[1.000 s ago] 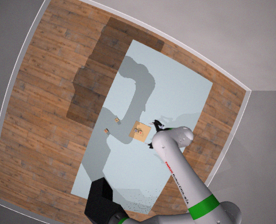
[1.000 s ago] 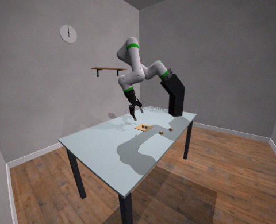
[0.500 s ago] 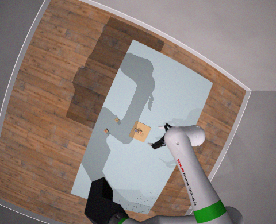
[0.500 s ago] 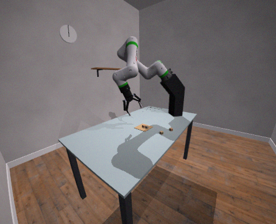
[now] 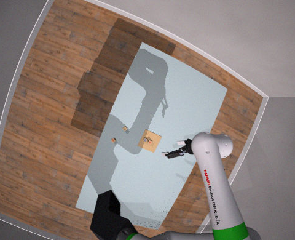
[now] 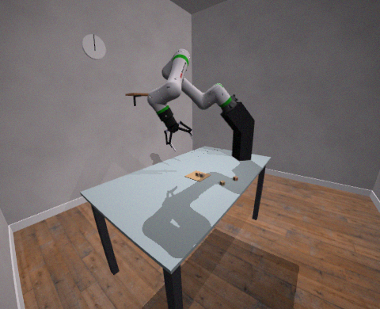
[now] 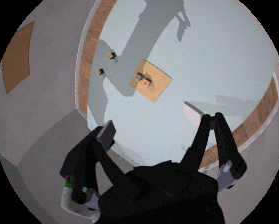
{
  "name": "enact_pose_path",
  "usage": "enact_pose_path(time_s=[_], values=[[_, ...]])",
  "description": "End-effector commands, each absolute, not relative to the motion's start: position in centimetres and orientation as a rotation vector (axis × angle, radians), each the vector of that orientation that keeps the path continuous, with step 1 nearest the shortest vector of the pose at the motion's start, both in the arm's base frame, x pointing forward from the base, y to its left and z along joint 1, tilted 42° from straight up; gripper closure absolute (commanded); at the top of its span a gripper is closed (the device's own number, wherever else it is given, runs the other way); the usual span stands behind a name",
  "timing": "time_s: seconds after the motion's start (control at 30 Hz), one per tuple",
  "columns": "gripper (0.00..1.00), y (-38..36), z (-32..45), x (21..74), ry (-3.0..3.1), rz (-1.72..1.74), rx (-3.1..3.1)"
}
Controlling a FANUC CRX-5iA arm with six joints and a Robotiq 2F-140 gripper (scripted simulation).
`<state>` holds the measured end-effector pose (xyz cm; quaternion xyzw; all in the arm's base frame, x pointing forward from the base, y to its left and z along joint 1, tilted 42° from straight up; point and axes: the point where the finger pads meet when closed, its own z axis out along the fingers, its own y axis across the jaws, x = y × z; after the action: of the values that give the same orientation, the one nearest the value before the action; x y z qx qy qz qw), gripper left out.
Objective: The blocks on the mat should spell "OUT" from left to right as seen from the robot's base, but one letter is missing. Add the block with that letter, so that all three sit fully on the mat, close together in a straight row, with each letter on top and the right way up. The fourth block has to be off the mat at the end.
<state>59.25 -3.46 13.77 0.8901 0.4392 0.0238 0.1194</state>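
Gripper (image 5: 173,149) (image 6: 183,143) (image 7: 148,117) fully spread, empty, above table height; mat (image 5: 155,148) (image 6: 191,176) (image 7: 157,92) to its left; loose blocks, nearer (image 5: 125,128) (image 6: 222,183) (image 7: 111,55) and farther (image 5: 113,140) (image 6: 235,178) (image 7: 100,72), on the table beyond the mat; letters illegible, so which is needed cannot be told.

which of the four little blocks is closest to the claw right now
The red-lettered block on the mat; its mat neighbour has a bluish letter, and the other two blocks lie off the mat.

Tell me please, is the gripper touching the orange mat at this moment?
Apart. The exterior view shows the open gripper high above the mat, with wall and table visible between them.
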Motion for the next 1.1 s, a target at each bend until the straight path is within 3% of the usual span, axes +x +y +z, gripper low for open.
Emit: enact_pose_path(time_s=[0.0, 0.93, 1.07], values=[[0.00, -3.3, 15.1, 58.5, 1.152, 0.070, 2.687], [0.00, 0.0, 27.1, 50.1, 0.013, 0.002, 3.139], [0.00, -1.0, 24.5, 52.1, 0.266, 0.039, 3.088]])
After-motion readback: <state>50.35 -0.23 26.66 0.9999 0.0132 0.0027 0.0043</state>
